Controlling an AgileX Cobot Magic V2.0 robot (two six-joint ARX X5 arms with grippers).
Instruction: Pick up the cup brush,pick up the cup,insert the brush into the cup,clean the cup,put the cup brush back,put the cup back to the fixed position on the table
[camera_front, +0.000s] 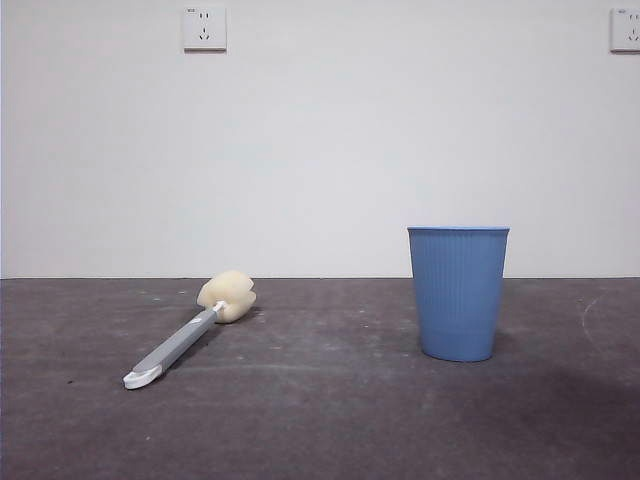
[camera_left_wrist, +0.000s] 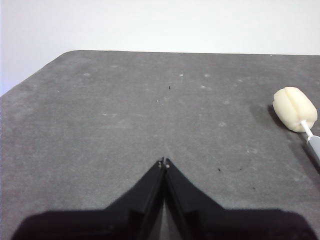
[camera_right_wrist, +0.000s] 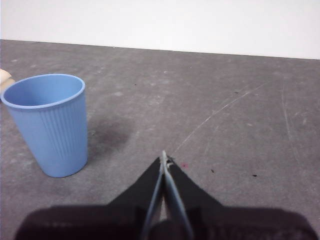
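Note:
The cup brush (camera_front: 190, 330) lies flat on the table (camera_front: 320, 420) at the left, its cream-yellow sponge head toward the wall and its white looped tip toward the camera. The blue ribbed cup (camera_front: 458, 292) stands upright at the right, empty. No arm shows in the front view. My left gripper (camera_left_wrist: 164, 162) is shut and empty above the bare table; the brush's sponge head (camera_left_wrist: 295, 109) lies well off to its side. My right gripper (camera_right_wrist: 164, 157) is shut and empty, with the cup (camera_right_wrist: 47, 125) standing apart to its side.
A white wall with two power sockets (camera_front: 204, 28) rises behind the table. The table's rounded corner (camera_left_wrist: 70, 54) shows in the left wrist view. A curved scratch (camera_right_wrist: 220, 117) marks the surface near the right gripper.

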